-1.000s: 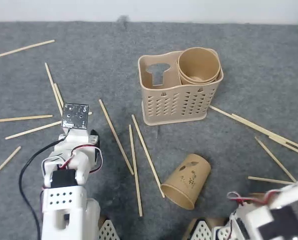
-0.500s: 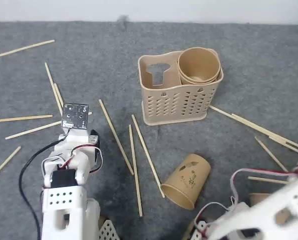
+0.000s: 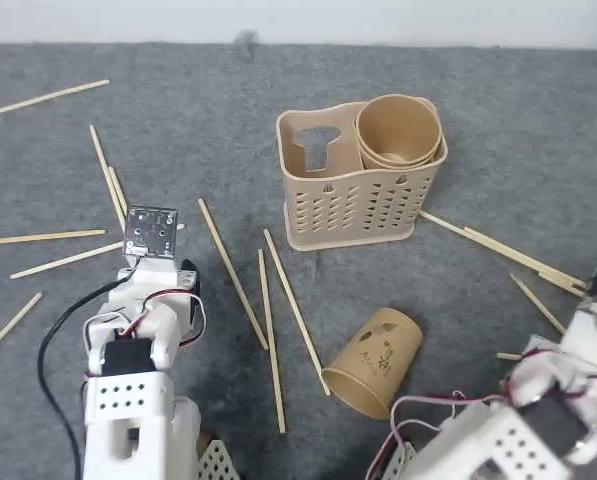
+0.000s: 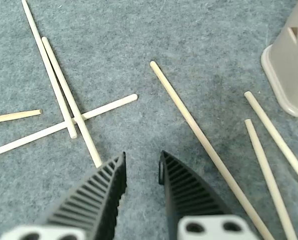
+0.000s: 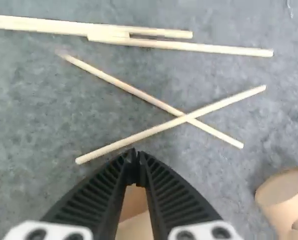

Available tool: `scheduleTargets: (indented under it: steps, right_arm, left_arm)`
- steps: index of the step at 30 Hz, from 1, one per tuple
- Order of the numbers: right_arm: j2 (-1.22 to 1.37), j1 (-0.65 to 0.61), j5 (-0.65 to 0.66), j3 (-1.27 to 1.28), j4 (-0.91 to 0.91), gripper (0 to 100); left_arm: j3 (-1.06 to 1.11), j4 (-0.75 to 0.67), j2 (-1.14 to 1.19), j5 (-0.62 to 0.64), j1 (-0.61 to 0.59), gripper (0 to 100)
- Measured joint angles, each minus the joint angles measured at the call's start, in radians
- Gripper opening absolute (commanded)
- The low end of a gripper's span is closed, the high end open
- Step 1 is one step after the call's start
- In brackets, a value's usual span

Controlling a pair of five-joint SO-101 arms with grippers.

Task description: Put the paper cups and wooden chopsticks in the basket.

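Observation:
The tan basket stands at the back centre with stacked paper cups in its right compartment. Another paper cup lies on its side in front of it. Wooden chopsticks are scattered over the grey carpet. My left gripper hangs open just above the carpet, between a long chopstick and a crossed group, with nothing between its fingers. My right gripper is shut and empty, its tips beside the near end of two crossed chopsticks. A paper cup's edge shows nearby.
The left arm stands at the front left, the right arm at the front right with loose cables. More chopsticks lie right of the basket and others at the far left. A basket corner borders the left wrist view.
The right gripper has swung left and down to the front right, over the chopsticks there. The left arm and all the objects have stayed put.

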Motion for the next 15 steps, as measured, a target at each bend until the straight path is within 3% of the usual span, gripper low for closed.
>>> scheduleTargets:
  steps: [6,12,15]
  right_arm:
    - [-0.292,-0.043,-0.035,0.104,0.000,0.8]
    - [-0.301,-0.044,-0.173,0.103,0.000,0.9]
    - [-0.298,-0.044,-0.192,0.086,0.009,0.9]
  left_arm:
    - [0.000,0.000,0.000,0.000,0.000,10]
    - [0.000,0.002,0.000,0.000,0.000,10]
    - [-0.043,0.081,0.000,0.023,0.023,10]
